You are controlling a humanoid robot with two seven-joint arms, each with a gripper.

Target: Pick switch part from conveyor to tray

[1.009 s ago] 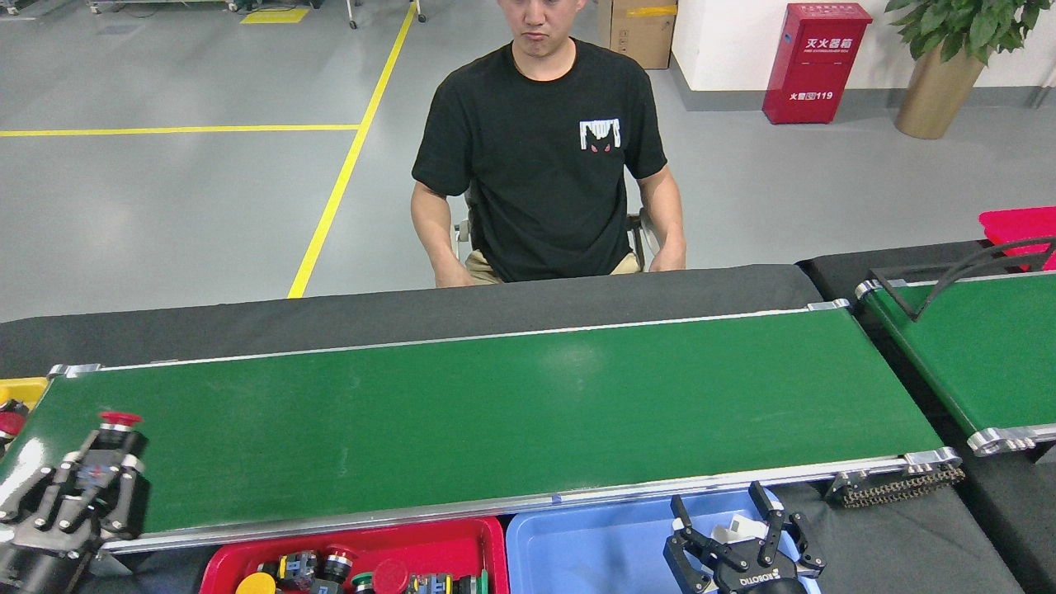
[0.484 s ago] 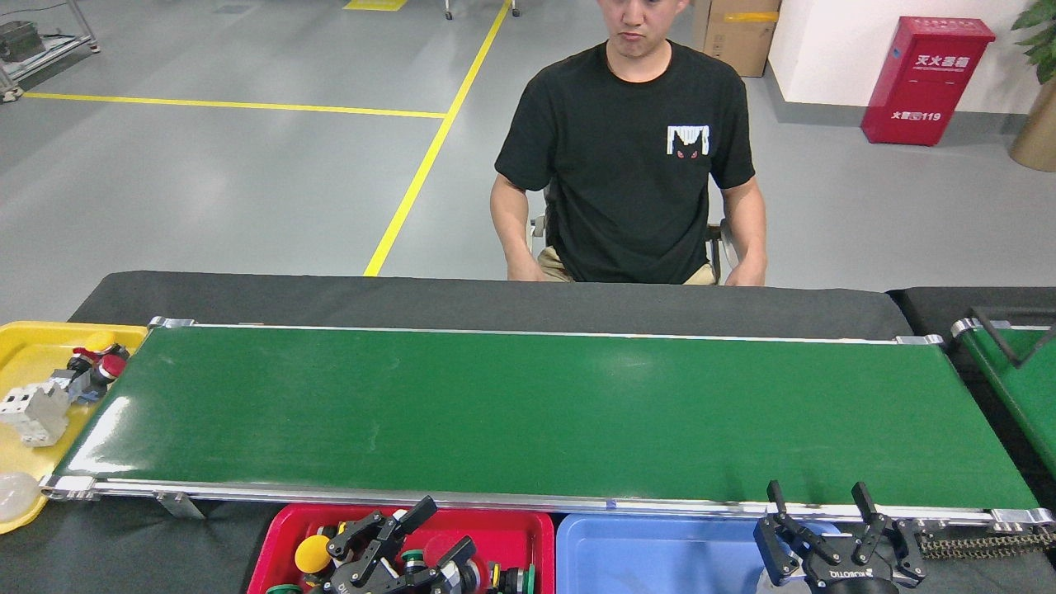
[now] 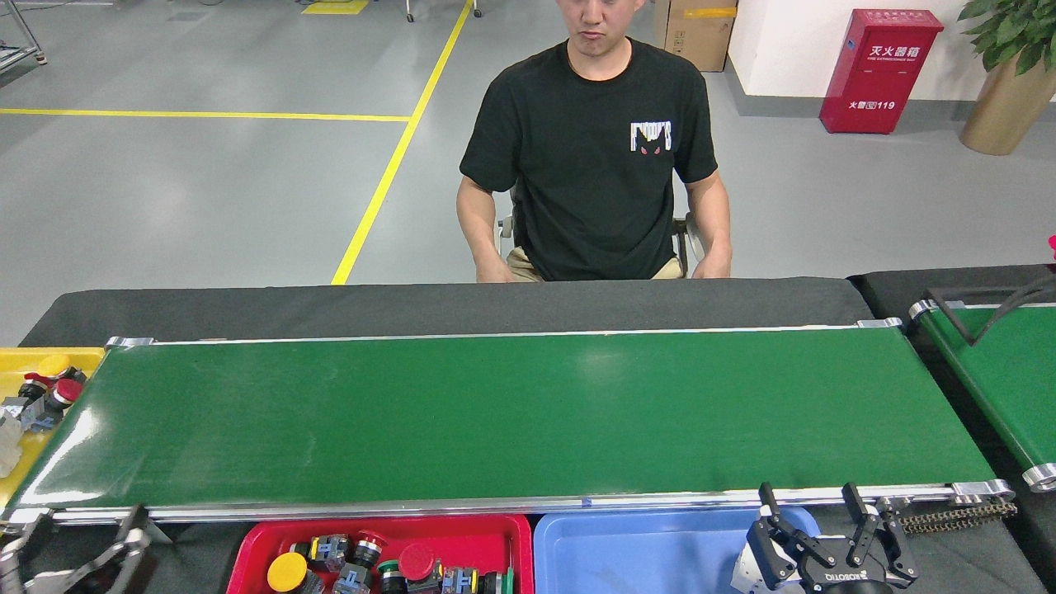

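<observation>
1. The right gripper (image 3: 817, 516) hangs at the near edge over the blue tray (image 3: 635, 553), fingers spread and empty. The left gripper (image 3: 78, 557) shows only as grey fingers at the bottom left corner, beside the red tray (image 3: 495, 536); they look parted with nothing between them.
2. The red tray holds the switch parts (image 3: 371, 565) already sorted: a yellow cap, a red cap and several small bodies. The blue tray holds a white part at its right end, under the gripper.
3. The conveyor (image 3: 511, 412) is bare from end to end, so no switch part waits on it. The step in hand, I judge, is to wait and get ready for the next part.
4. To do it well: keep both grippers low and clear of the near rail, fingers wide, and let the arm nearer the incoming part take it from above across its body.
5. A yellow tray (image 3: 25, 445) at the left end carries more parts (image 3: 45, 396), off the belt.
6. A second belt (image 3: 998, 379) lies at the right; a person (image 3: 594, 157) sits behind, hands down.
7. Half a second ago the left gripper was over the red tray among the parts; now it has drawn back to the corner. The right gripper stays open in much the same place, and the view has shifted a little.
</observation>
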